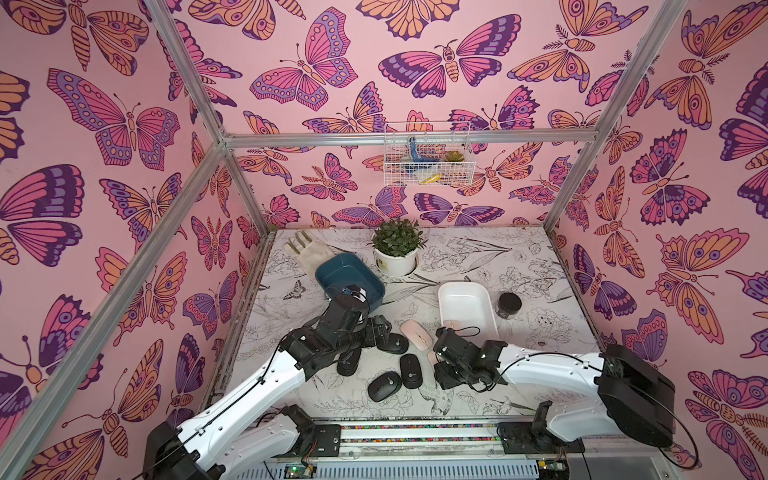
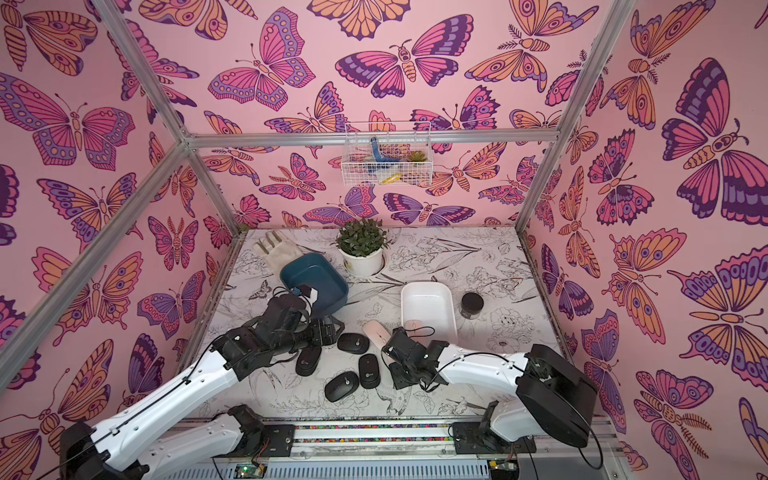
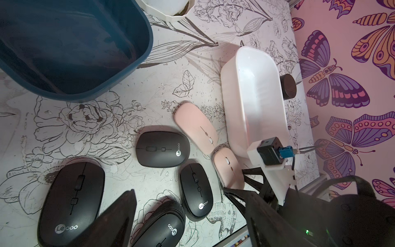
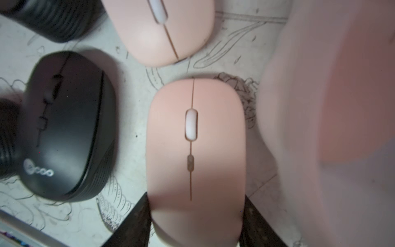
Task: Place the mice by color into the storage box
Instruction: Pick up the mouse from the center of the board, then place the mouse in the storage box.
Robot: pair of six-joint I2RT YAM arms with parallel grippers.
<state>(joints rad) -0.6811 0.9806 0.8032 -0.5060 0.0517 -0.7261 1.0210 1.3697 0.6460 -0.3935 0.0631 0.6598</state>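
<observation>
Both top views hide what the right hand [image 4: 195, 195] grips. The right wrist view shows its fingers [image 4: 132, 224] clamped on the flanks of a pink mouse [image 4: 195, 149], frame centre, on the desk [image 1: 478, 257] beside the white box [image 1: 467, 303]. A second pink mouse [image 1: 451, 323] inside that box is barely discernible. The left hand [image 3: 178, 190], apart, hovers over four black mice [image 3: 163, 148]; the left wrist view's bottom edge crops one.

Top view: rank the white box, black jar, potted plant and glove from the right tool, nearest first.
1. White box, just beyond the right tool, which grips a pink mouse.
2. Black jar, right of the box.
3. Potted plant, back centre.
4. Glove, back left corner.
</observation>
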